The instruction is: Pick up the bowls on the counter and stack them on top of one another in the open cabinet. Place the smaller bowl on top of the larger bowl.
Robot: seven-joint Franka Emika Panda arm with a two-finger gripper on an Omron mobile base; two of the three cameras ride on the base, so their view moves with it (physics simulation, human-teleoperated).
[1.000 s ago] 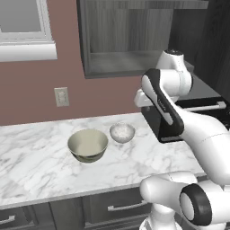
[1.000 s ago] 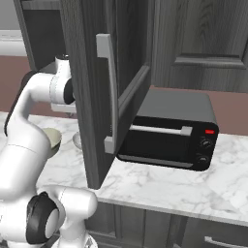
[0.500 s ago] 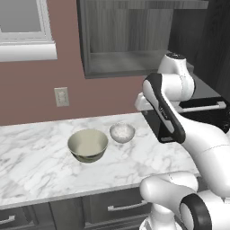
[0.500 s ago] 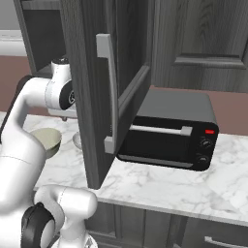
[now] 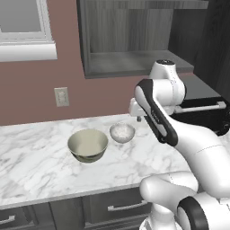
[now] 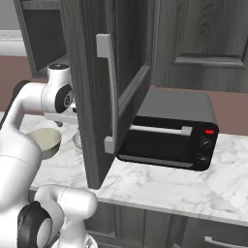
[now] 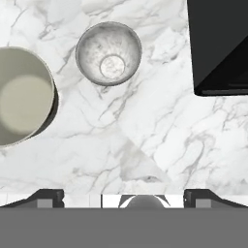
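A home kitchen, rendered by computer. A white marble counter (image 5: 40, 152) with grey veins runs along a reddish-brown wall and sits above dark grey drawers (image 5: 112, 207) with silver handles. Above it hangs a dark wood-grain wall cabinet (image 5: 130, 40) with an open front and a flat shelf; its door (image 6: 104, 82) stands swung out in the right base view. A black toaster oven (image 6: 169, 133) rests on the counter. Two bowls stand just beside each other on the marble: a large bowl (image 5: 87, 144) and a small bowl (image 5: 122, 132). A wall socket (image 5: 61, 96) and a white window sill (image 5: 27, 50) complete the domestic setting.
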